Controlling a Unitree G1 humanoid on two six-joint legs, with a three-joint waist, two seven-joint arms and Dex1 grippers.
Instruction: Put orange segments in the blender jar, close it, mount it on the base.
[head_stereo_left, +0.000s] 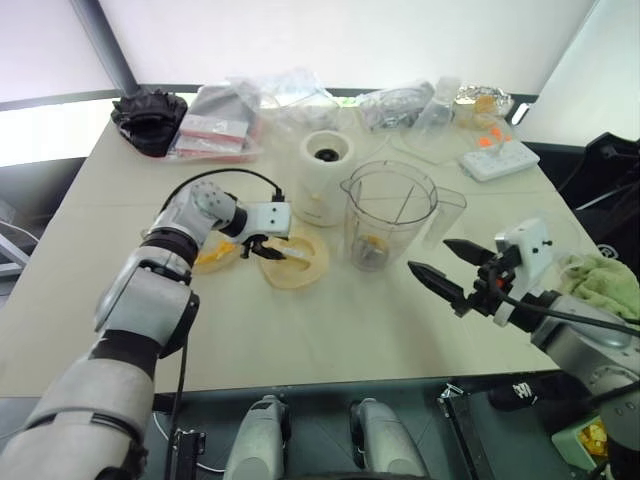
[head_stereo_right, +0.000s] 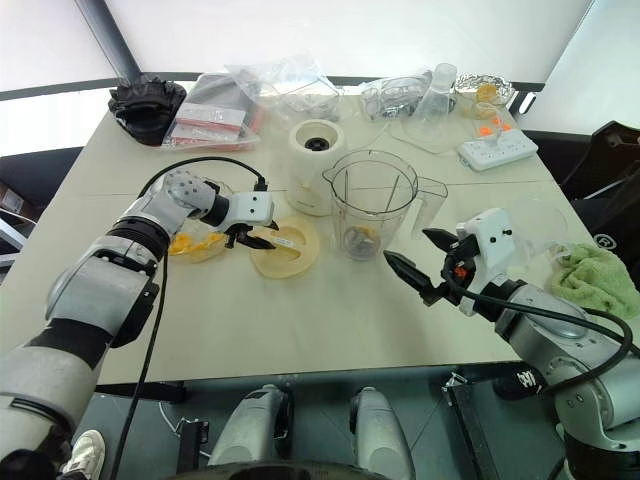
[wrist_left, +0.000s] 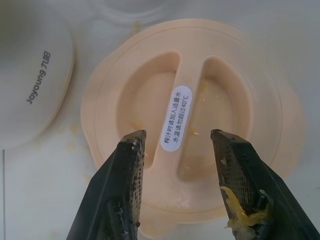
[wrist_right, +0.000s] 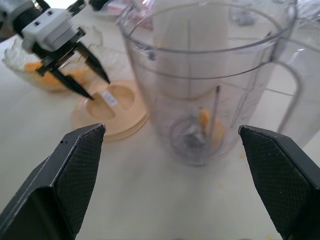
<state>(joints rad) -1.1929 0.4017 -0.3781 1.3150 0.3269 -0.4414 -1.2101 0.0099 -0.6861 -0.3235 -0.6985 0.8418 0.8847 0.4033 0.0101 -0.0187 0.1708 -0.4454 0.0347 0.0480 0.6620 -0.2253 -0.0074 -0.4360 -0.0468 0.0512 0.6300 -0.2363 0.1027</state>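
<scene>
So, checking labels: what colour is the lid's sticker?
White with dark print, on the lid; left wrist view shows it best.

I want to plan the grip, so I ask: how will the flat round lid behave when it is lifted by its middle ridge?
The lid looks like stiff moulded plastic, so it probably will not bend. It is thin and flat, likely light. Juice drops lie on it and pulp sticks to the left end effector, whose fingers straddle the ridge, so it may slip.
</scene>
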